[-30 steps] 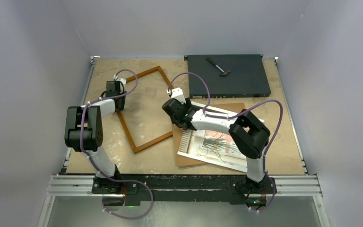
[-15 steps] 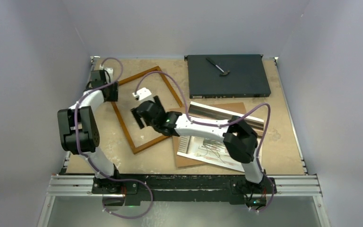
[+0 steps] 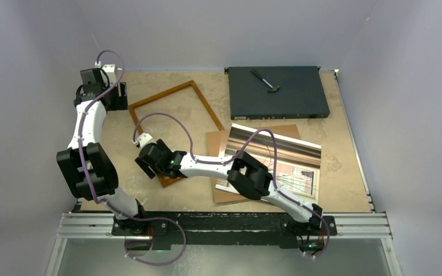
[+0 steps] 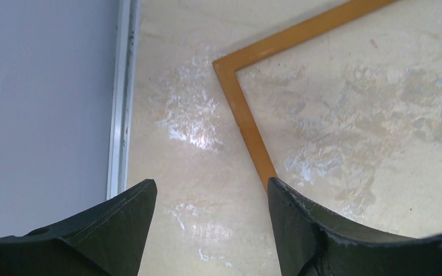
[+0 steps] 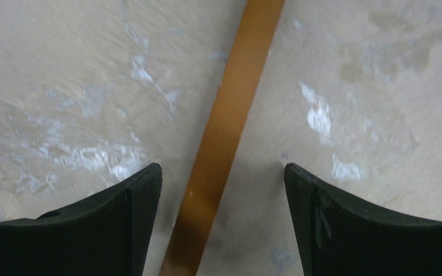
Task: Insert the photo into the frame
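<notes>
At the far left, the left gripper hangs over the table, just outside the far-left corner of the frame. Its fingers are apart and hold nothing. In the left wrist view that corner lies ahead of the gripper, and one rail runs down until it goes behind the right-hand finger. The frame lies flat and turned at an angle, and inside its opening the beige table surface and, at the right, a corner of a brown sheet show. Whether a pane is in it I cannot tell. At the frame's near-left end is the right gripper, with its arm stretched far across from the right side. Its fingers are also apart and stand on both sides of the frame's rail, which passes between them in the right wrist view. Whether the gripper touches the wood I cannot tell. Over the near-right corner of the frame lies the brown sheet. The photo rests on this sheet, picture side up, and its right part reaches past the sheet's edge. It is outside the frame, and the right arm passes over its near-left part. At the far right lies a flat black box, near the sheet's far edge, and a small tool lies on its top.
</notes>
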Tool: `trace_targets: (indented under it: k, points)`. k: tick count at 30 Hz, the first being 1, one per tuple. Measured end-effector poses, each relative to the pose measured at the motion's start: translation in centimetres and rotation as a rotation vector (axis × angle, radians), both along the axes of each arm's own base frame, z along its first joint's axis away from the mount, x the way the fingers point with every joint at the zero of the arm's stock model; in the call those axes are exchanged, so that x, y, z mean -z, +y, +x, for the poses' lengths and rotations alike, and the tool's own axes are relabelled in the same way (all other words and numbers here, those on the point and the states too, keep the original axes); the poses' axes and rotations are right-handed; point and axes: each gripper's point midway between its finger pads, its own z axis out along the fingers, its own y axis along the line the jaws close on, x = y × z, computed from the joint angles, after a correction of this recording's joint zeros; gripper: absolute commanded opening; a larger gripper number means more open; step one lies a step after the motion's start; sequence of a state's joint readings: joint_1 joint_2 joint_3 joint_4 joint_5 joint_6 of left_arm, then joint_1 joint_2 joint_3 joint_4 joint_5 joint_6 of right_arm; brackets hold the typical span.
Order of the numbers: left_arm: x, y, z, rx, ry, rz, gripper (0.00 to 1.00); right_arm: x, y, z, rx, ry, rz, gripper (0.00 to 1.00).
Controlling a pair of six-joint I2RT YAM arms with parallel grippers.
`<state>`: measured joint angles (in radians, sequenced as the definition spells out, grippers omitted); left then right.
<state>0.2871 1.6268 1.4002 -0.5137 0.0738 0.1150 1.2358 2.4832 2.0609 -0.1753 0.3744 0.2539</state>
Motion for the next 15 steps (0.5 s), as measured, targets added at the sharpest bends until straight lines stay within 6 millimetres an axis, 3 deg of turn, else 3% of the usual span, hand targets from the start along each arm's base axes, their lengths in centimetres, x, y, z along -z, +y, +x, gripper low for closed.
trace_targets:
  k: [1, 4, 12, 15]
  points:
    - [0.3, -0.1, -0.3, 0.001, 0.016, -0.005, 0.70, 0.8, 0.0, 0.0, 0.007, 0.009, -0.004, 0.78]
    - [0.8, 0.2, -1.1, -0.006, 0.049, -0.016, 0.69, 0.5, 0.4, 0.2, 0.002, 0.002, -0.001, 0.70]
    - [1.2, 0.6, -1.9, -0.020, 0.077, -0.023, 0.69, 0.8, 1.4, 0.3, 0.007, -0.011, 0.006, 0.22]
    - [1.1, 0.7, -2.0, -0.023, 0.077, -0.019, 0.69, 0.6, 1.4, 0.6, 0.049, -0.019, 0.004, 0.12]
